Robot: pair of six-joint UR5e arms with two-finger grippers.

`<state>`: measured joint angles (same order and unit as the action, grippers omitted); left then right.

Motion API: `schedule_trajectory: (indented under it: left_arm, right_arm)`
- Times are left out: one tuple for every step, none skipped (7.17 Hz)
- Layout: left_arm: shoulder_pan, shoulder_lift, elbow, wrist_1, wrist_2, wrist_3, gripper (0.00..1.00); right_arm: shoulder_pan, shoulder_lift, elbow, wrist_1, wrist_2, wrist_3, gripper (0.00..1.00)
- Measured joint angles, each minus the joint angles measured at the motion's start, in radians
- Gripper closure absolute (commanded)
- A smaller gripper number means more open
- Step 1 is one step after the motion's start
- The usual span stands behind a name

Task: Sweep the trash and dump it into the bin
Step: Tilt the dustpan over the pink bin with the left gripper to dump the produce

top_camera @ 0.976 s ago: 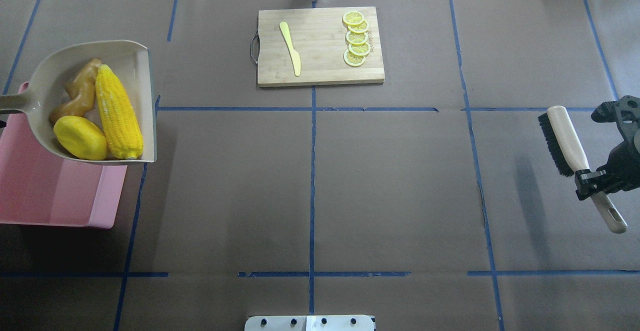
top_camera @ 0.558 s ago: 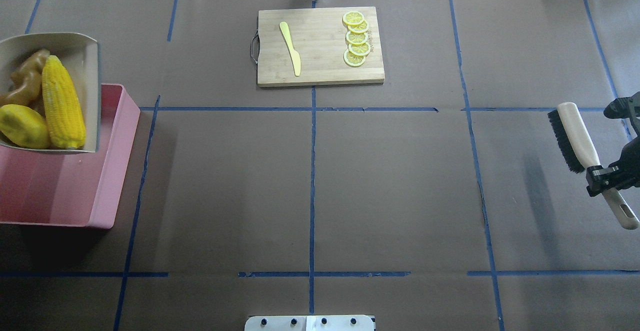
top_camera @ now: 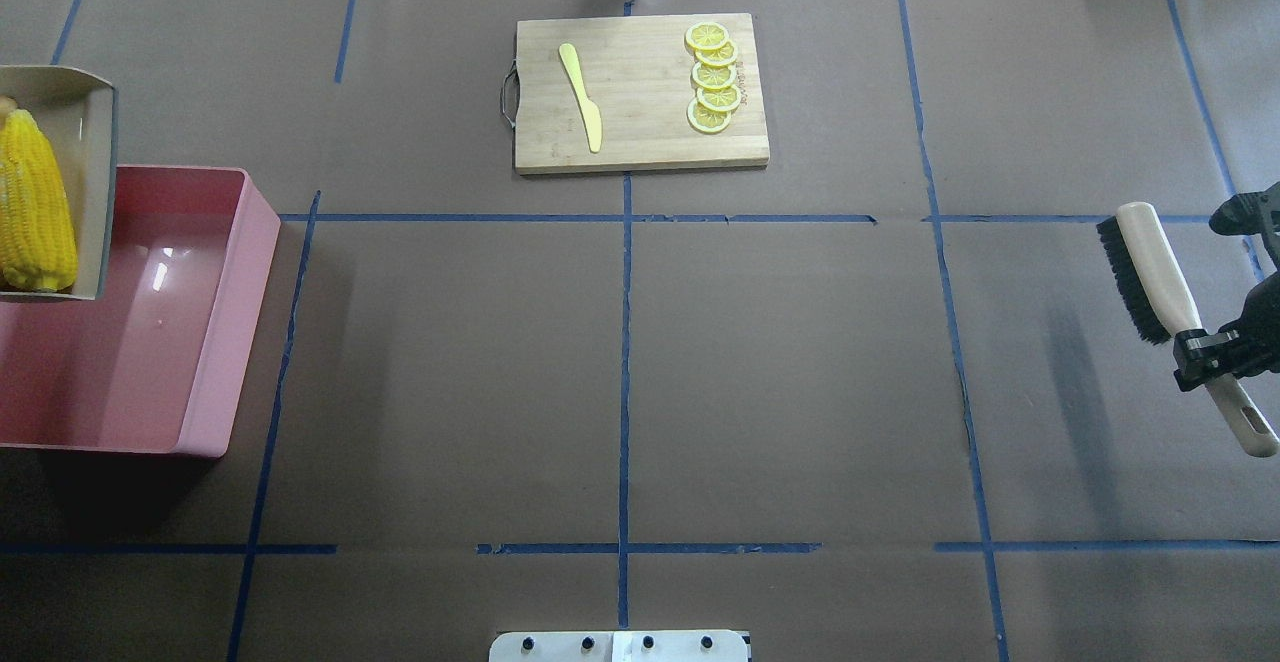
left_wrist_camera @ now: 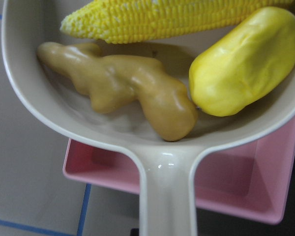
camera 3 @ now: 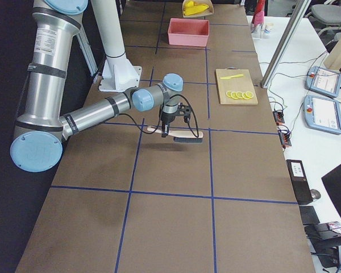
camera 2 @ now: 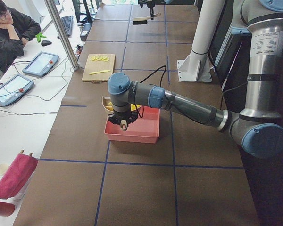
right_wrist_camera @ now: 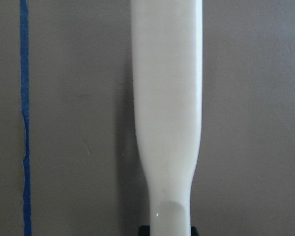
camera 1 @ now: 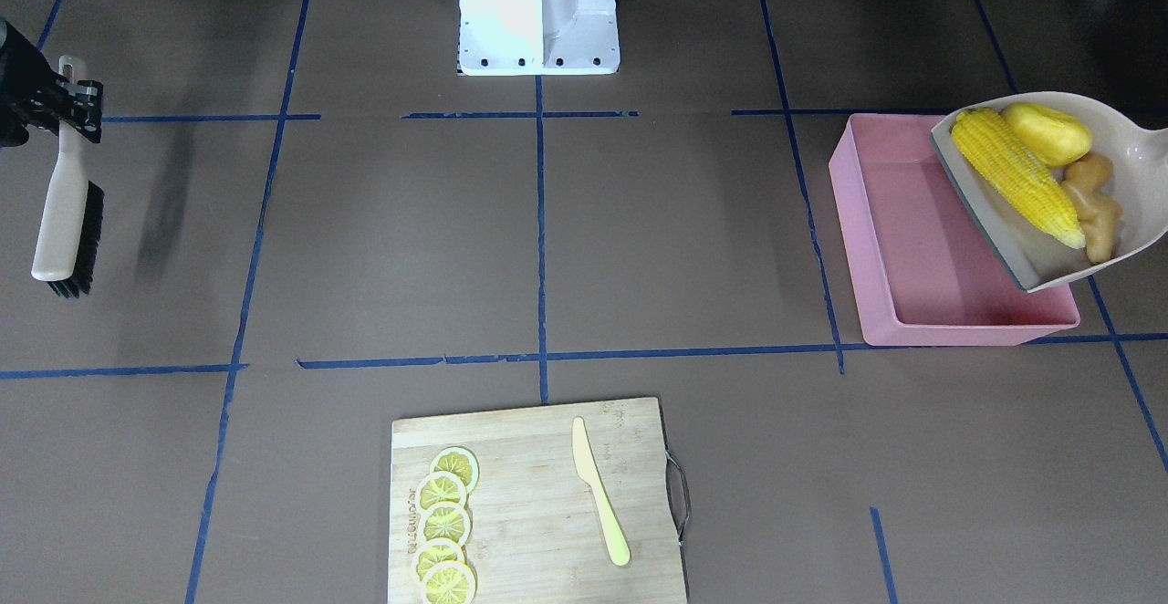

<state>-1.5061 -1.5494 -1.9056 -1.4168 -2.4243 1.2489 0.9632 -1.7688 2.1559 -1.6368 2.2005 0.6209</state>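
The beige dustpan (camera 1: 1036, 257) hangs tilted above the pink bin (camera 1: 922, 239), over its outer end. In the pan lie the trash pieces: corn cob (camera 1: 1017, 180), yellow potato-like lump (camera 1: 1048, 132) and ginger root (camera 1: 1093, 207). The left wrist view shows the corn (left_wrist_camera: 172, 17), lump (left_wrist_camera: 246, 61) and ginger (left_wrist_camera: 132, 93) in the pan, with the bin (left_wrist_camera: 236, 182) below. My left gripper (camera 2: 123, 121) is shut on the pan's handle (left_wrist_camera: 167, 196). Far across the table, my right gripper (top_camera: 1205, 350) is shut on the handle of the brush (top_camera: 1150, 272), held above the table.
A wooden cutting board (top_camera: 640, 132) at the table's far middle carries a pale yellow knife (top_camera: 582, 97) and lemon slices (top_camera: 712, 77). The robot's white base (camera 1: 538, 11) stands at the near edge. A person (camera 2: 9, 28) sits beside the table's far side.
The dustpan with the trash has moved left over the bin, mostly leaving the overhead view. The brush has shifted slightly right.
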Motion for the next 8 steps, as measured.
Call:
schedule_trajectory:
  left_arm:
    - [-0.004,0.010,0.001,-0.002,0.006,0.010,1.00]
    - [-0.005,0.019,-0.003,-0.006,0.025,0.014,1.00]
    - [-0.005,0.025,-0.008,-0.012,0.062,0.015,1.00]
    - [-0.005,0.029,-0.013,-0.018,0.106,0.015,1.00]
    - [-0.004,0.031,-0.025,-0.019,0.168,0.014,1.00]
    - [-0.002,0.035,-0.042,-0.019,0.238,0.011,1.00]
    - [0.002,0.041,-0.057,-0.018,0.299,0.007,1.00]
    - [0.007,0.047,-0.070,-0.017,0.338,0.005,1.00]
  right_arm:
    - [0.001,0.000,-0.001,0.000,0.002,-0.001,0.99]
    - [0.001,-0.001,-0.002,0.000,0.004,-0.001,0.99]
    - [0.001,-0.001,-0.002,0.000,0.006,-0.001,0.99]
    - [0.002,-0.001,-0.003,-0.001,0.006,-0.001,0.99]
    - [0.002,-0.001,-0.005,0.000,0.007,-0.001,0.99]
    - [0.002,-0.001,-0.007,0.000,0.007,-0.001,0.99]
    - [0.002,0.000,-0.010,0.000,0.007,-0.001,0.99]
    - [0.001,0.001,-0.016,0.000,0.007,-0.001,0.99]
